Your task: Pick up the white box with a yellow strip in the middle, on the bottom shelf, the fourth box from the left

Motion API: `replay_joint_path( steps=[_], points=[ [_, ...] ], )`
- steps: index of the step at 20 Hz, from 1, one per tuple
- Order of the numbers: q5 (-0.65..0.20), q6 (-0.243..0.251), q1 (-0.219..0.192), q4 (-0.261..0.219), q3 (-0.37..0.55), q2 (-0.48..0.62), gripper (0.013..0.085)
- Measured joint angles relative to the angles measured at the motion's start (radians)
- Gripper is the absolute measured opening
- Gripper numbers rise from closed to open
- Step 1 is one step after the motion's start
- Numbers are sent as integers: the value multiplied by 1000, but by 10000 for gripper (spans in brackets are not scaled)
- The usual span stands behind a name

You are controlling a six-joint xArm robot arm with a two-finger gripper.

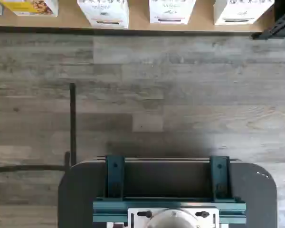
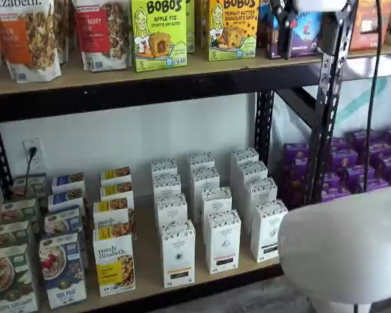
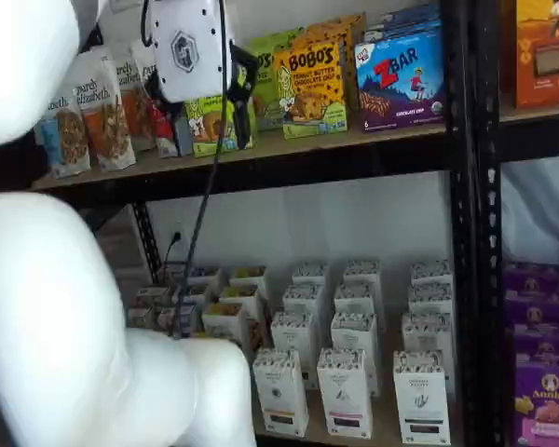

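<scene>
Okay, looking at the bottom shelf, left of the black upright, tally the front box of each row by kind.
Front row, in a shelf view:
white cartons: 3
purely elizabeth box: 1
blue cereal box: 1
green-edged cereal box: 1
Total: 6

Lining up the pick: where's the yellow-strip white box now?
In both shelf views the white box stands at the bottom shelf's front edge, between a yellow granola box to its left and a black-striped box.
</scene>
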Motion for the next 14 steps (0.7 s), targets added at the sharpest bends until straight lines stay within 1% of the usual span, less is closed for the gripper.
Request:
replay_joint_path(
  steps=[1, 2, 4, 7, 14],
  points=[
    [-19, -27, -66, 86, 22, -20, 850],
    [-27, -27, -68, 101, 30, -27, 850],
    [-42, 5, -31, 101, 50, -43, 850],
    [-51, 44, 11, 95, 69, -55, 850],
    [-77, 99, 67, 96, 109, -75, 850]
  ],
)
